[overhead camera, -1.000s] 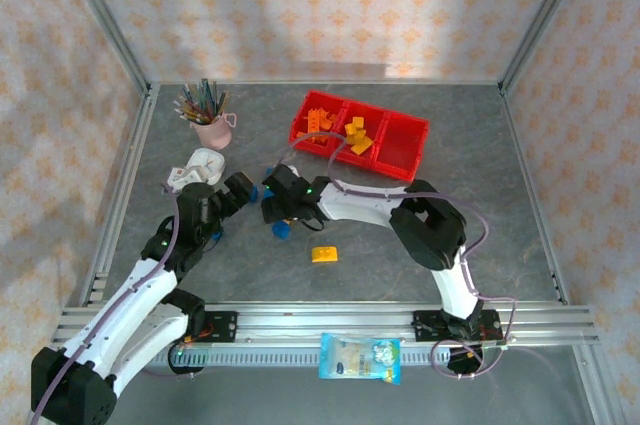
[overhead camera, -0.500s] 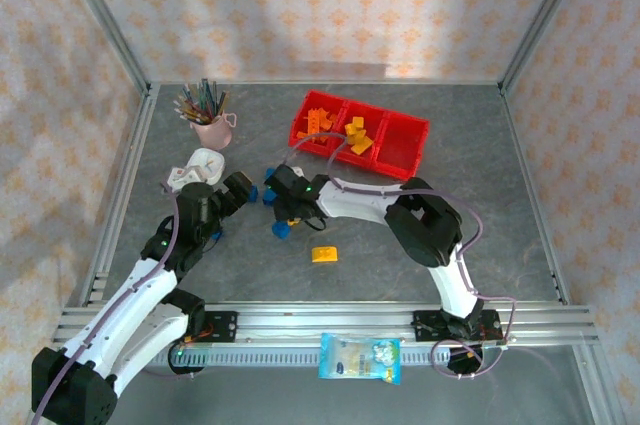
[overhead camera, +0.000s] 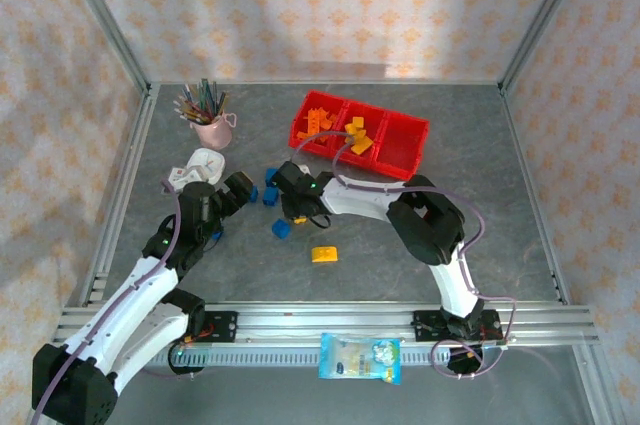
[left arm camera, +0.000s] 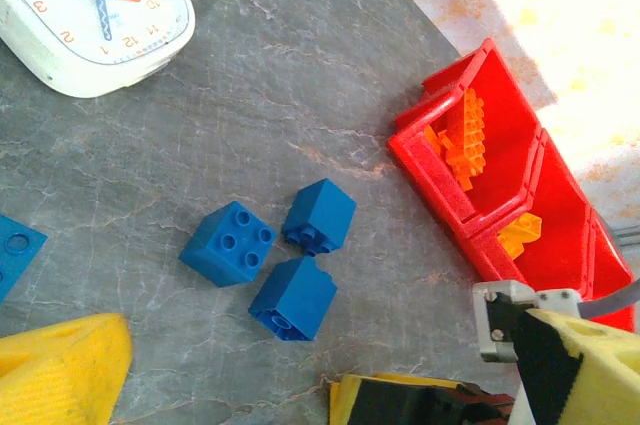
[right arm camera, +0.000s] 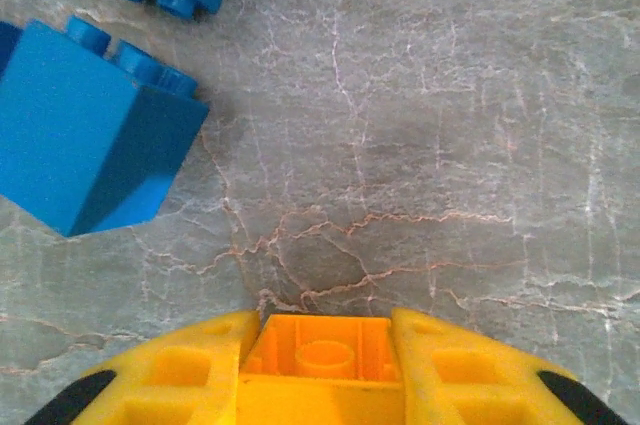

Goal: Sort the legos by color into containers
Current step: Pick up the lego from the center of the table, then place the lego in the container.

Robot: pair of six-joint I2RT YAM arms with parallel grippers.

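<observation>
so far the sorting looks partly done; the red tray has a heap of orange bricks in its left bin and a few yellow bricks in the middle bin, though the two colours are hard to tell apart; i see no brick in the bin at the right end, which i judge is meant for blue; several blue bricks lie loose on the grey table, close together between the two arms and near the tray's left end, none of them in a bin; the right gripper has its fingers drawn in narrow on a small orange brick, low over the table just beside the blue ones and short of the tray; the left gripper is spread wide with nothing between its fingers, near the same blue cluster; a lone brick, yellow, sits nearer the arm bases; what is left, as i read it, is to drop the held piece in with its colour, fetch the lone one, and carry all the blue ones across
</observation>
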